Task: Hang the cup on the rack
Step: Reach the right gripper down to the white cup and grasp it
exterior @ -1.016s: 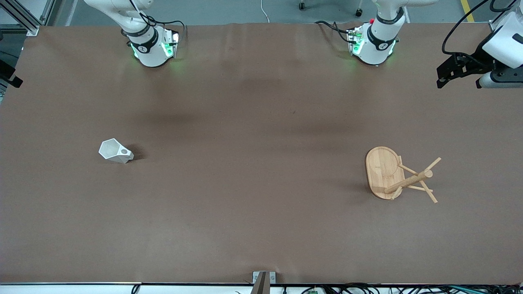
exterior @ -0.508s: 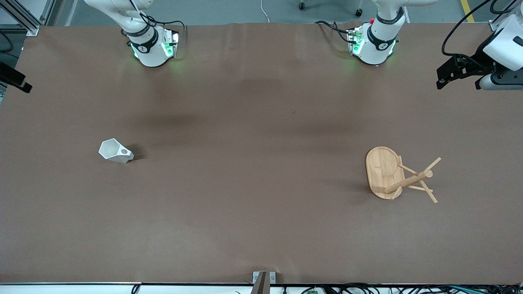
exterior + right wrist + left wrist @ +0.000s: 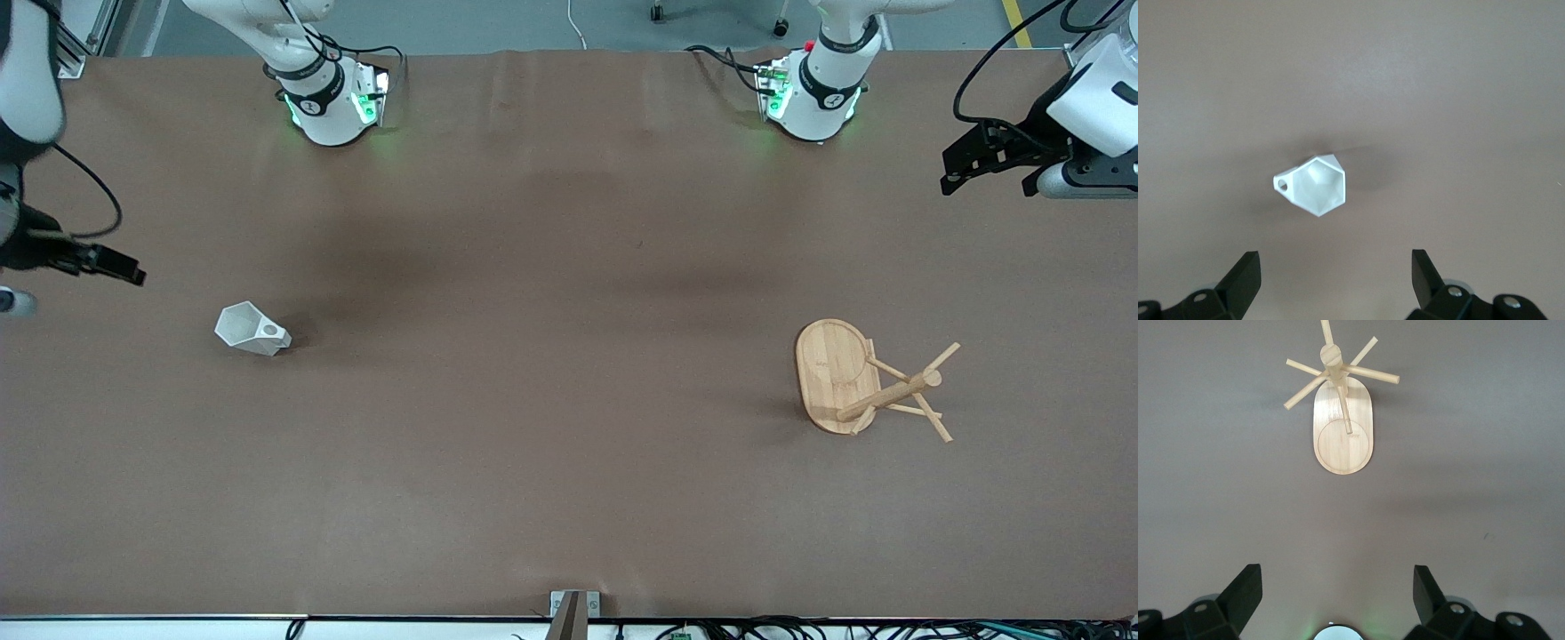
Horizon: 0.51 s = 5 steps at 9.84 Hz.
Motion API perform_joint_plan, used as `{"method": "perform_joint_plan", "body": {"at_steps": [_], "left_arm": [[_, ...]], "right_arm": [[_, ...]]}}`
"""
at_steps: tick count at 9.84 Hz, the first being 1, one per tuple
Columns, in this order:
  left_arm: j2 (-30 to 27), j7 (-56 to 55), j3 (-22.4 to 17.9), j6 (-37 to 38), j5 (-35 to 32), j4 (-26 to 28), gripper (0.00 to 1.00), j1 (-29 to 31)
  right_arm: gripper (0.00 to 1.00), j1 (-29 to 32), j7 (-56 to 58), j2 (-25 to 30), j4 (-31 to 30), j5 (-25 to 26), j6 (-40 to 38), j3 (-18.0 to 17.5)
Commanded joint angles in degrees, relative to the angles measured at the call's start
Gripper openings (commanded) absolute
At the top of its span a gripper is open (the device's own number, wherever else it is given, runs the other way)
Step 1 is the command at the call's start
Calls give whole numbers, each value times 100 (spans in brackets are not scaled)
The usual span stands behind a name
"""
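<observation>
Moved: the right gripper [image 3: 124, 271] has swung in over the table's edge at the right arm's end since a second ago, when only a dark tip of it showed there; the left gripper [image 3: 965, 169] has edged slightly inward; cup and rack lie as before.
Rack: the rack [image 3: 867, 380] stands on its oval base on the brown table [image 3: 551, 462], toward the left arm's end, at about 4 o'clock from the table's middle in the front view; its post leans in that view toward the left arm's end, pegs fanning out. In the left wrist view the rack [image 3: 1341, 413] sits well apart from the fingers [image 3: 1238, 597].
Cup: the cup [image 3: 250, 330] rests on the table toward the right arm's end, at about 9 o'clock from the table's middle, a little farther from the front camera than the rack. Its pierced tab handle points toward the rack's end. In the right wrist view the cup [image 3: 1315, 185] shows its hexagonal mouth, apart from the fingers [image 3: 1241, 277].
Right gripper: in the air at about 10 o'clock from the cup, jaws spread wide, holding nothing.
Left gripper: in the air over the table's edge at the left arm's end, at about 1 o'clock from the rack, jaws spread wide, holding nothing.
</observation>
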State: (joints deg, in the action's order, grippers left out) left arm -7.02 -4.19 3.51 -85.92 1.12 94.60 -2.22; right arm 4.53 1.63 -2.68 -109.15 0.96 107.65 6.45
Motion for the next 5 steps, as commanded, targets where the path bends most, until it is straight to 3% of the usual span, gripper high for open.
{"method": "perform_joint_plan", "body": {"at_steps": [1, 5], "left_arm": [[70, -47, 0, -57, 73, 120, 100, 20], [78, 5, 44, -21, 11, 85, 100, 11]], "right_arm": [[100, 4, 206, -214, -553, 27, 850, -29], [100, 21, 583, -601, -1599, 27, 2572, -29]]}}
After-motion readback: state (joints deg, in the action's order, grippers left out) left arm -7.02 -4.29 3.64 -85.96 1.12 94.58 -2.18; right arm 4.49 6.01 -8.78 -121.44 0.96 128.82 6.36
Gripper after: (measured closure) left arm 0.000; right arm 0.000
